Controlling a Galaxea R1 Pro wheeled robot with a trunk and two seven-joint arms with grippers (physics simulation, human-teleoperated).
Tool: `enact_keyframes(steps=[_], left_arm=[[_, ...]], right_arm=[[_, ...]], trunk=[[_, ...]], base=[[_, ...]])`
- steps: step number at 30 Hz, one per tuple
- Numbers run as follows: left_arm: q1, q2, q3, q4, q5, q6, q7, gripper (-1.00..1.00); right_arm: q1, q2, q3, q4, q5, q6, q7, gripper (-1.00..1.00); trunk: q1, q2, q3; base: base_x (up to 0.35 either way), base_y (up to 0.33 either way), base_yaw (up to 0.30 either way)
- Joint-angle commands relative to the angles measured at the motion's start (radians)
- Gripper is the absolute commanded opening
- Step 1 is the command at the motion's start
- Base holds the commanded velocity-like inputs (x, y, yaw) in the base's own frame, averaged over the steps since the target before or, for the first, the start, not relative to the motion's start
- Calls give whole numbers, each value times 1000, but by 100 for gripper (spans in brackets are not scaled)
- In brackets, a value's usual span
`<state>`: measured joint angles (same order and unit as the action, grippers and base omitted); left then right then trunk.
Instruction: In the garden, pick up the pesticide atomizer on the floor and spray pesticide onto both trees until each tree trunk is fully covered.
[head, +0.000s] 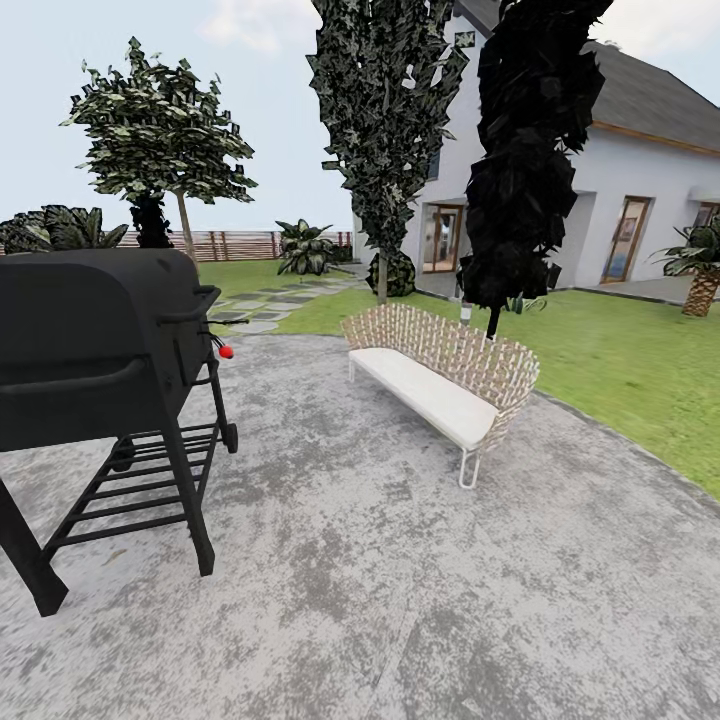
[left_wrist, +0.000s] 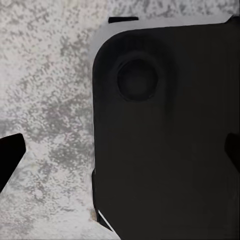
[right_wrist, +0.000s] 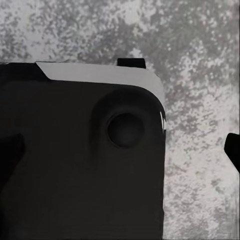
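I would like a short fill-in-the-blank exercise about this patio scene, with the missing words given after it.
1. The black grill stands on the speckled ____ patio.
2. The wicker bench has a ____ seat cushion.
3. Beyond the bench lies a green ____.
4. The slatted fence in the distance is ____ in colour.

Missing words: concrete; white; lawn; brown
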<state>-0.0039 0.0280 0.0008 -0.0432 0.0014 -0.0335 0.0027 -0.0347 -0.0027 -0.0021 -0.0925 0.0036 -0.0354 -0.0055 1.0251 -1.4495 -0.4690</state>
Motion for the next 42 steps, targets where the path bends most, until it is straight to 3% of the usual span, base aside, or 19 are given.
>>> enact_keyframes(steps=[1,5,11,12,13,20,27,42], left_arm=[[-2,6,0,-5,0,-9,0,100],[-20,24,1,-28,1,-31,0,100],[-54,19,-7,-62,-8,-65,-12,100],[-166,18,-8,-226,-8,-216,-13,100],[-181,19,-7,-235,-8,-216,-14,100],[-211,18,-6,-272,-4,-219,-10,100],[-210,32,3,-266,9,-218,0,100],[-211,30,1,-258,9,-218,0,100]], right_arm=[[-1,-6,0,-5,1,-9,-1,100],[-1,-28,-3,-27,0,-32,-1,100],[-9,-62,-4,-61,-4,-65,0,100],[-12,-71,-4,-421,-4,-330,0,100],[-15,-71,-4,-432,-4,-339,0,100],[-22,-73,-3,-441,2,-357,2,100],[-22,-106,-4,-445,1,-359,2,100],[-22,-107,-5,-443,-1,-359,0,100]], trunk=[[0,0,-1],[0,0,-1],[0,0,-1],[0,0,-1],[0,0,-1],[0,0,-1],[0,0,-1],[0,0,-6]], base=[[0,0,0],[0,0,0],[0,0,0],[0,0,0],[0,0,0],[0,0,0],[100,-24,0],[274,-166,56]])
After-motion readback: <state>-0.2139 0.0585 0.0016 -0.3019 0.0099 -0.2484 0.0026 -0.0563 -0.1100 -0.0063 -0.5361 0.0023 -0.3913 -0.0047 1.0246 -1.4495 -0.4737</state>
